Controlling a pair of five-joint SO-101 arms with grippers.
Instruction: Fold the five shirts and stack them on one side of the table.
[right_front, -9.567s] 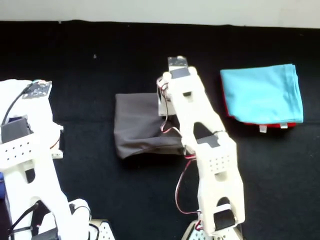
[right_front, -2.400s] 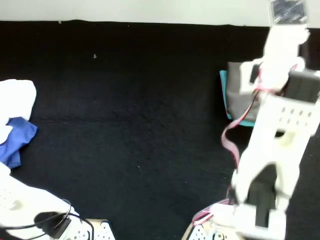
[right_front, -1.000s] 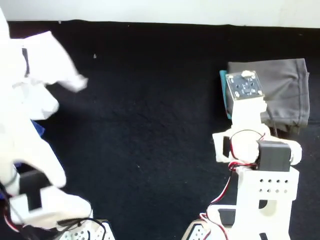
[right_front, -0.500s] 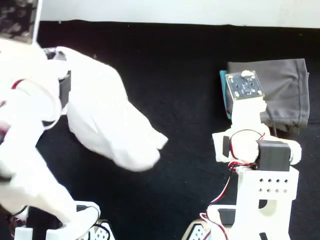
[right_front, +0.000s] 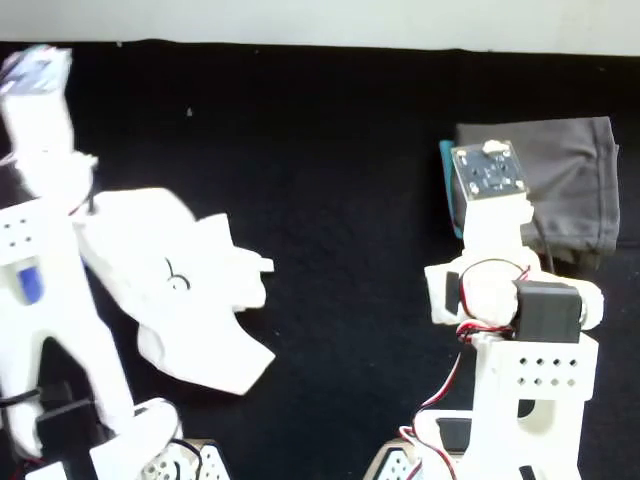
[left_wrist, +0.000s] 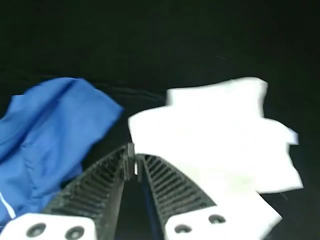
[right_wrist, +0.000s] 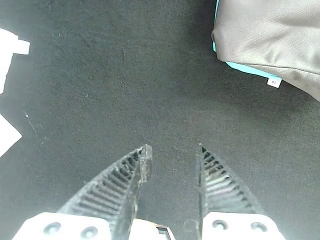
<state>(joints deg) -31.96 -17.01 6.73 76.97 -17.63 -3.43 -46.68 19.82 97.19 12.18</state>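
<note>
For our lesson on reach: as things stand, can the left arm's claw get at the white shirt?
Yes, it already has it. The white shirt is held up by the left claw. The left claw is shut on it.

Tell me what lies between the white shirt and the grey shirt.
Bare black table between the white shirt and the grey shirt, seen in the high view; the right gripper hangs open over it.

no legible text, small white tag on the teal shirt, print too small to read
</note>
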